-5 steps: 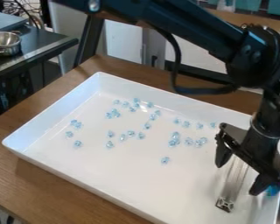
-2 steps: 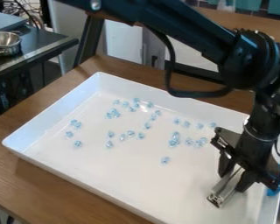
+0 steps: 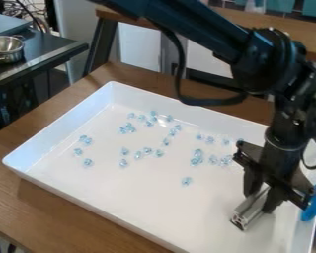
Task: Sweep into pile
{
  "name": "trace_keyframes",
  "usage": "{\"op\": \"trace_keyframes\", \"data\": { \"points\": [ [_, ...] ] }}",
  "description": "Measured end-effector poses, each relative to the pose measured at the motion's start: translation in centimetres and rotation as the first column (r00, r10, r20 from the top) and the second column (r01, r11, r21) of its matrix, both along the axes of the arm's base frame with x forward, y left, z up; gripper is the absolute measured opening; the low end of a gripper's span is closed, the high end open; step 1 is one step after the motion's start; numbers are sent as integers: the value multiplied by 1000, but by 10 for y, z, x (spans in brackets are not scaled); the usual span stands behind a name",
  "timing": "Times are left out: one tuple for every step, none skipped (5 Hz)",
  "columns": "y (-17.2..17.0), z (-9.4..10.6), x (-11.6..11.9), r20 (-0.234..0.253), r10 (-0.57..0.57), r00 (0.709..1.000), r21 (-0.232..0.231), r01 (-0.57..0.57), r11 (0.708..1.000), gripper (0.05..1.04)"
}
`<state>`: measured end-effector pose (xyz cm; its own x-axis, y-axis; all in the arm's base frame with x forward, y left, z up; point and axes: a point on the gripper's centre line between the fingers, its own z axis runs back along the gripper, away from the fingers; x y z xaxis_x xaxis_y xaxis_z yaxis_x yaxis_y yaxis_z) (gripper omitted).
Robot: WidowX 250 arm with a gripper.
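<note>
Bar is gripped, tilted, between the gripper's fingers near the tray's right edge! Beads are strewn across the tray, several bunched toward the far edge, four grouped by the left edge, one set apart in front. Something blue is seen at the right edge; a bowl is placed on the dark counter, beyond the left corner.
</note>
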<state>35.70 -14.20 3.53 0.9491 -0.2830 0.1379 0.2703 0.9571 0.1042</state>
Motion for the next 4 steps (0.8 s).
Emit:
{"op": "trace_keyframes", "data": {
  "points": [
    [27, -1, 4, -8, 48, 999, -5, -48, 999, 378],
    [58, -3, 8, -22, 114, 993, -23, -114, 993, 378],
    [88, -4, 11, -12, 170, 985, -29, -170, 985, 378],
    [117, -5, 11, 9, 204, 979, -17, -204, 979, 378]
  ]
}}
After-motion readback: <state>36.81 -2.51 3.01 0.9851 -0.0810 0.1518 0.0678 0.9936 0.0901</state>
